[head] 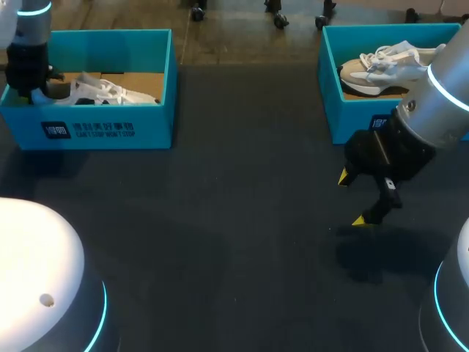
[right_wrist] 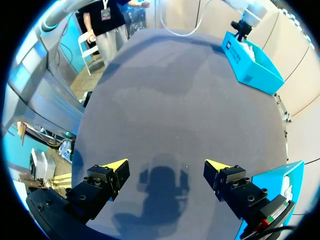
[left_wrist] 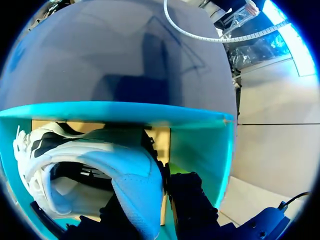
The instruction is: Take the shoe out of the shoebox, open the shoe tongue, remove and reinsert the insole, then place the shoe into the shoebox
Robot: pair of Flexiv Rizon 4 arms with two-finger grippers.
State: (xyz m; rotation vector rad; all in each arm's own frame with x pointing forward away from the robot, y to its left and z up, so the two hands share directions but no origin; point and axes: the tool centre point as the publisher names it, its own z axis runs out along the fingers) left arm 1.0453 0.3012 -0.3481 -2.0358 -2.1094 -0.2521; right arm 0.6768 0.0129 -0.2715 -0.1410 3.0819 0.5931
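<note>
A white shoe (head: 110, 92) lies inside the blue shoebox (head: 110, 130) at the back left of the table. My left gripper (head: 33, 92) reaches down into that box's left end. In the left wrist view the left gripper (left_wrist: 150, 192) is shut on the shoe's (left_wrist: 100, 160) heel end, one black finger (left_wrist: 190, 205) outside the heel and the other down in the shoe's opening. The shoe still rests within the box walls (left_wrist: 200, 145). My right gripper (head: 350, 198) hangs open over the dark table, right of the middle. Nothing sits between the right gripper's (right_wrist: 166, 165) fingers.
A second blue shoebox (head: 344, 117) with a beige and white shoe (head: 381, 66) stands at the back right, just behind my right arm. This box (right_wrist: 280, 175) lies close beside my right gripper. The dark table (head: 220, 220) stretches between the two boxes.
</note>
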